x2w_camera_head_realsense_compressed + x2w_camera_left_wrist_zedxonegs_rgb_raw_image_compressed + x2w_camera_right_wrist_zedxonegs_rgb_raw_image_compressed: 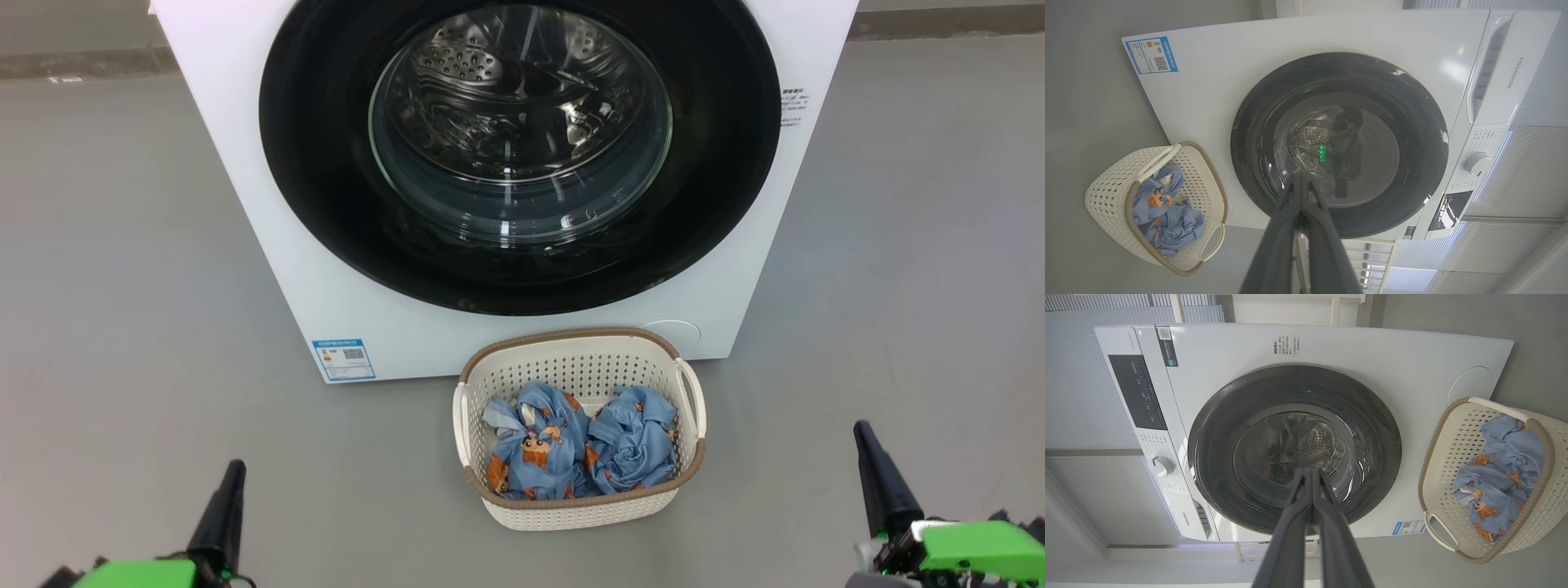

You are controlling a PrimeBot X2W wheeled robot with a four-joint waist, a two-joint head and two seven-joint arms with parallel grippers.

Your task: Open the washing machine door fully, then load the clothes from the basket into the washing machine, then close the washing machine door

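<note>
A smooth grey floor (122,245) lies all around, with pale ribbed wall panels (1531,171) behind.

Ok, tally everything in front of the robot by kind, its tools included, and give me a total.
washing machine: 1
basket: 1
clothes bundles, in the basket: 2
blue label sticker: 1
tools, left tool and right tool, both shut: 2
Total: 7
</note>
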